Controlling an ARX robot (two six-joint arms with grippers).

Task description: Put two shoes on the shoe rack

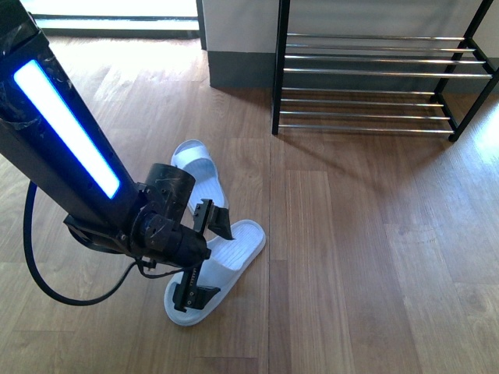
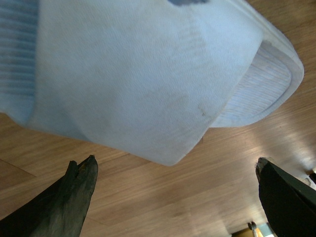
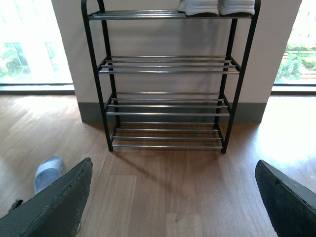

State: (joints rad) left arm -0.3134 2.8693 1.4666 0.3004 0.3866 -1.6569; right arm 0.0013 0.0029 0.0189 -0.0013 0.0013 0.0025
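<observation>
On the wooden floor (image 1: 351, 257), front view: the left hand (image 1: 201, 255), released, spans the nearer pale blue rubber slide (image 1: 234, 253); its mate (image 1: 199, 167) lies just behind. Left wrist view: both fingers (image 2: 74, 197) stand clear of the slide (image 2: 148, 74). Right wrist view: the right hand (image 3: 173, 197), released and empty, faces the black-framed, chrome-barred shoe rack (image 3: 168, 98), which carries white-soled shoes (image 3: 217, 6) on its top shelf.

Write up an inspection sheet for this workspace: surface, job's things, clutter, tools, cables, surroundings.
Surface: wooden floor.
Job's things: near slide and far slide lie close together on the floor; rack stands against the wall, white-soled shoes on its top shelf, lower shelves empty.
Clutter: nothing seen.
Tools: left tool open over the near slide, not gripping; right tool open, holding nothing, facing the rack.
Cables: black cable loops under the left arm.
Surroundings: grey wall; windows either side.
</observation>
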